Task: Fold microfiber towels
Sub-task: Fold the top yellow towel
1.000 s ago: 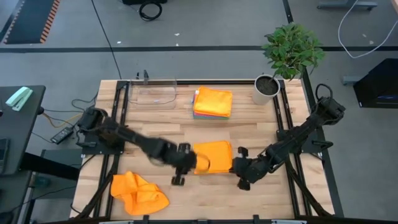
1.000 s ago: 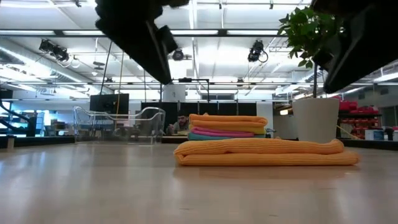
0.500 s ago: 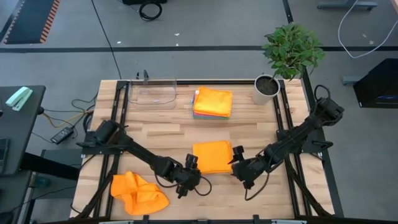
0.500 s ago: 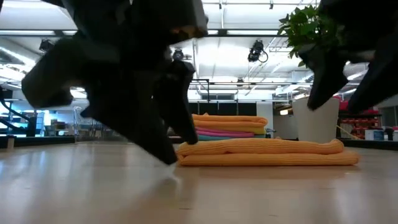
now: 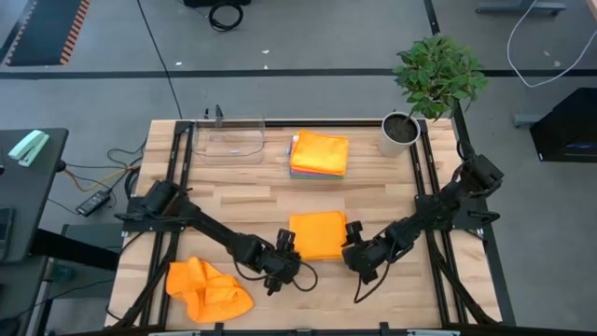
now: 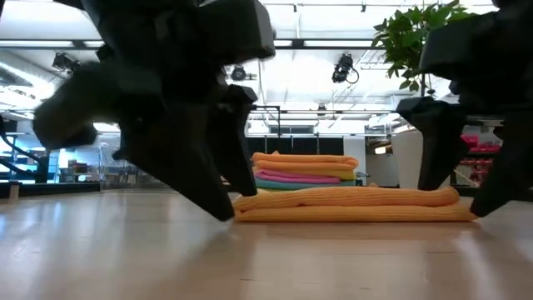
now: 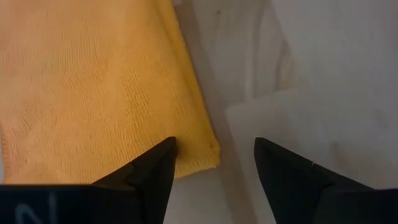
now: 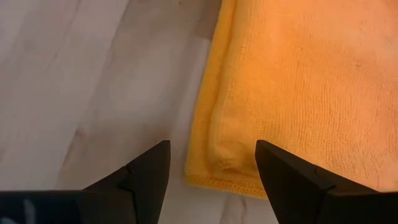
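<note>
An orange microfiber towel (image 5: 318, 234), folded into a flat rectangle, lies on the wooden table's near middle. My left gripper (image 5: 286, 250) is open at the towel's near left corner (image 7: 210, 160), one fingertip over the cloth and the other over bare wood. My right gripper (image 5: 353, 245) is open at the near right corner (image 8: 214, 177), which lies between its fingers. A stack of folded towels (image 5: 319, 154) rests at the far middle. A crumpled orange towel (image 5: 207, 289) lies at the near left. My left gripper has one fingertip (image 7: 163, 154) low over the folded towel's near left corner; I cannot tell whether it touches the cloth. My right gripper's fingers (image 8: 149, 163) stand low on either side of the near right corner; I cannot tell whether they touch it.
A clear plastic tray (image 5: 229, 140) stands at the far left. A potted plant (image 5: 403, 131) stands at the far right. Black rails (image 5: 177, 168) run along both sides of the table. Bare wood lies between the folded towel and the stack.
Both grippers have come down from above the table to its top, at the folded towel's two near corners. My left arm has swung its elbow toward the near edge. The folded towel has stayed where it was.
</note>
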Available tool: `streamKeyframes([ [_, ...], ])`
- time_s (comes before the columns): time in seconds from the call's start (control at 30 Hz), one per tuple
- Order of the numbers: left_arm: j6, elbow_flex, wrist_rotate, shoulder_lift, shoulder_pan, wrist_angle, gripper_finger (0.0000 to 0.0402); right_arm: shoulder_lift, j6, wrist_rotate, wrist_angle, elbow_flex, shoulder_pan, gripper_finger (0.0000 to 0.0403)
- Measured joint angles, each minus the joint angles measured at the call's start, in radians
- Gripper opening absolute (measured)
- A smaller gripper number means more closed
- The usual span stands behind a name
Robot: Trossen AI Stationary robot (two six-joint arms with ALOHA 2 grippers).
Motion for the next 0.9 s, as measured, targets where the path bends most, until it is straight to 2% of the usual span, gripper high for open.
streamKeyframes([
  [0.2,0.001,0.002,-0.038,-0.025,-0.018,-0.01,0.0208,0.0,0.013,0.004,-0.011,0.0,-0.001,0.0243],
  [0.37,0.011,0.001,-0.05,0.001,-0.011,-0.03,0.0204,0.001,0.023,0.009,-0.018,0.0,-0.002,0.0242],
  [0.53,0.011,0.003,-0.049,0.026,0.003,-0.005,0.0203,0.004,0.073,0.009,0.016,-0.031,-0.001,0.0222],
  [0.73,0.011,0.004,-0.048,0.032,0.012,0.001,0.0187,0.003,0.126,0.013,0.077,-0.08,0.001,0.0164],
  [0.9,-0.02,0.003,-0.031,0.045,0.034,0.022,0.0124,0.005,0.087,0.04,0.119,-0.087,0.017,0.0083],
])
